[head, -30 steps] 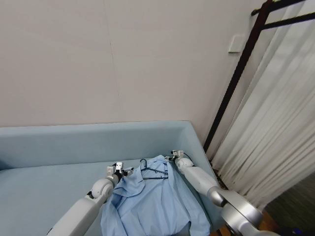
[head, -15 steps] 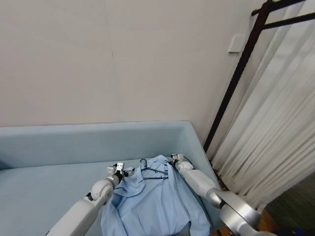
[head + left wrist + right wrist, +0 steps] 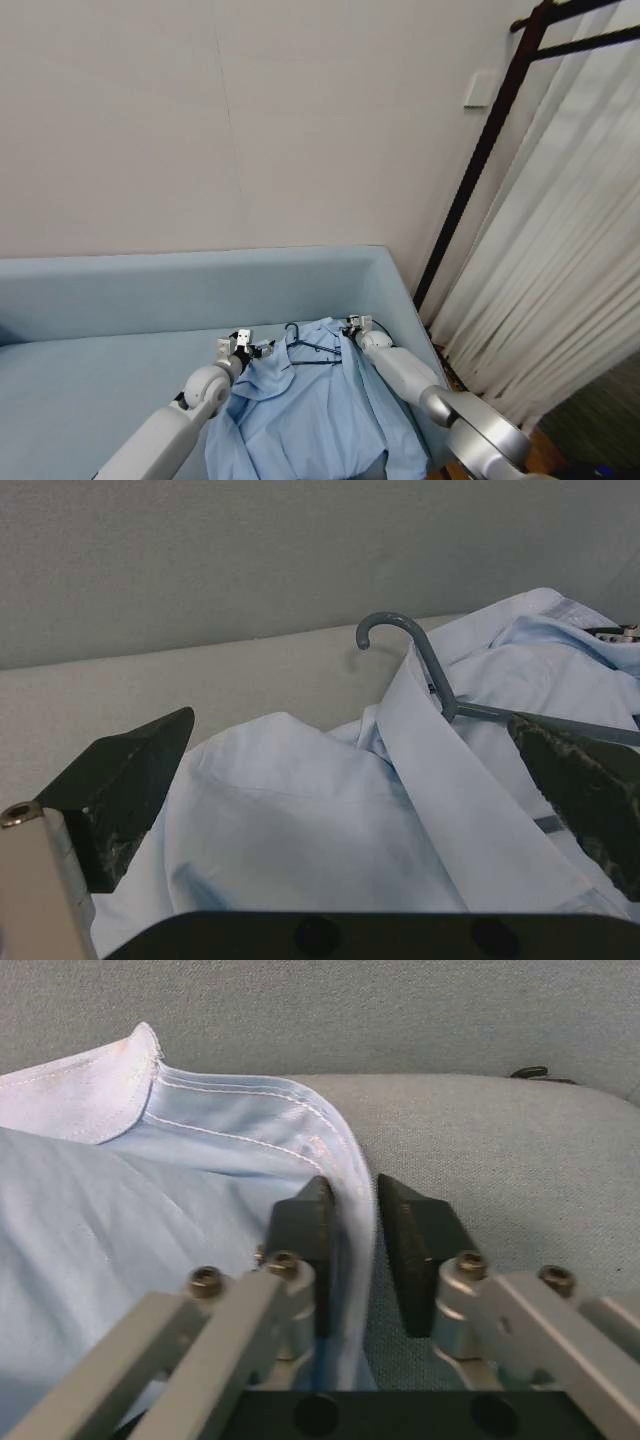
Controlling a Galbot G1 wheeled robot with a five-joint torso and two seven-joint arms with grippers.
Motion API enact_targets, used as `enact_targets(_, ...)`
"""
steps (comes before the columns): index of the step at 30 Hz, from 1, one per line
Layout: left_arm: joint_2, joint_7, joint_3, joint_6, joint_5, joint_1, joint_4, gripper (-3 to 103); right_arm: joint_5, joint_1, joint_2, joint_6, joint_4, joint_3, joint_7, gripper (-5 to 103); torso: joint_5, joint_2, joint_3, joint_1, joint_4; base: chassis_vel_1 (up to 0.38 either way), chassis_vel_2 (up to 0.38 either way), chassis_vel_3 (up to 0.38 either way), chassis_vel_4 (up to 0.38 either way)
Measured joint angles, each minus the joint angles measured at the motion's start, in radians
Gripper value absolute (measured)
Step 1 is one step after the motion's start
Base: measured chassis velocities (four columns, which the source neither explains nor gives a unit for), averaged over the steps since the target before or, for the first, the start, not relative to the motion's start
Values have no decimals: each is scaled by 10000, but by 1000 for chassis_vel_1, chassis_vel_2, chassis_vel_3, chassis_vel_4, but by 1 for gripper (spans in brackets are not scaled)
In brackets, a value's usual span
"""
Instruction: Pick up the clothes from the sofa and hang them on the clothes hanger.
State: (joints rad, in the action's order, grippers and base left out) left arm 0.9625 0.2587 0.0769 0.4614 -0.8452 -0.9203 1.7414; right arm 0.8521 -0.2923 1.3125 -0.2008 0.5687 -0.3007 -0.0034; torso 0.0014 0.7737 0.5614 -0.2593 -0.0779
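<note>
- The shirt [image 3: 310,410] lies flat on the sofa [image 3: 100,300], the hanger [image 3: 437,688] threaded through its collar with the hook free.
- Right end effector [image 3: 372,1235], right of the hanger, is closing on the shirt's folded shoulder edge, probably to lift it.
- Left end effector [image 3: 350,780], left of the hanger, hovers released over the other shoulder.

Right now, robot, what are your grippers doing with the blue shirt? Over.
Left gripper open over the light blue shirt. Right gripper closing on its edge. Shirt lying on the pale blue sofa, dark grey hanger in its collar. Nothing in the way.
</note>
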Motion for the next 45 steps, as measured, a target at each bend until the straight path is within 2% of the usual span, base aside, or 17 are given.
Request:
enact_targets(2,-6,2,11,-18,-3,-20,21,100,8,-99,-80,25,335,10,187,11,1,0,1,0,1,0,0,0,0)
enact_targets(3,-6,2,11,-18,-3,-20,21,100,8,-99,-80,25,335,10,187,11,1,0,1,0,1,0,0,0,0)
enact_targets(5,-6,4,33,-39,-3,-38,35,100,12,-244,-291,26,911,13,371,2,0,0,0,-1,2,0,0,0,0)
enact_targets(6,4,12,60,-55,-4,-59,48,100,12,-412,-546,-14,1542,5,547,1,0,0,0,-1,1,0,0,0,0)
enact_targets(8,12,13,82,-64,-3,-79,59,100,0,-517,-700,-60,1947,-10,638,1,1,0,0,-1,-2,0,0,0,0)
enact_targets(12,2,33,277,-172,23,-357,257,100,-599,-1069,-1625,-119,3950,-178,805,0,1,1,-1,0,-2,0,0,0,0)
enact_targets(14,-6,62,308,-199,36,-414,295,100,-746,-1190,-1858,-100,4402,-251,793,0,1,0,-1,0,1,0,0,0,0)
enact_targets(19,23,79,331,-232,64,-463,315,100,-843,-1733,-2536,-192,6114,-444,782,0,1,2,-1,0,0,0,0,0,0)
enact_targets(23,28,120,325,-238,76,-496,363,100,-790,-2316,-3138,-559,8062,-678,837,0,0,1,-1,0,-1,0,0,0,0)
enact_targets(27,-33,149,329,-238,79,-575,494,100,-771,-2660,-3417,-988,9430,-868,1039,0,0,2,-1,1,-1,0,0,0,0)
enact_targets(31,-85,165,362,-238,81,-677,629,100,-725,-2971,-3475,-1333,10524,-1141,1422,0,-1,2,-1,0,0,0,0,0,0)
enact_targets(35,-88,199,401,-255,92,-783,718,100,-825,-3259,-3258,-1580,11288,-1983,1783,0,-2,2,-1,1,0,0,0,0,0)
enact_targets(41,-7,232,403,-302,202,-867,727,100,-1157,-3389,-2575,-1627,10749,-2533,1933,0,-1,2,0,1,1,0,0,0,0)
enact_targets(45,32,303,400,-314,222,-924,787,100,-1264,-3423,-2048,-1621,9771,-2658,2162,0,0,2,0,0,2,0,0,0,0)
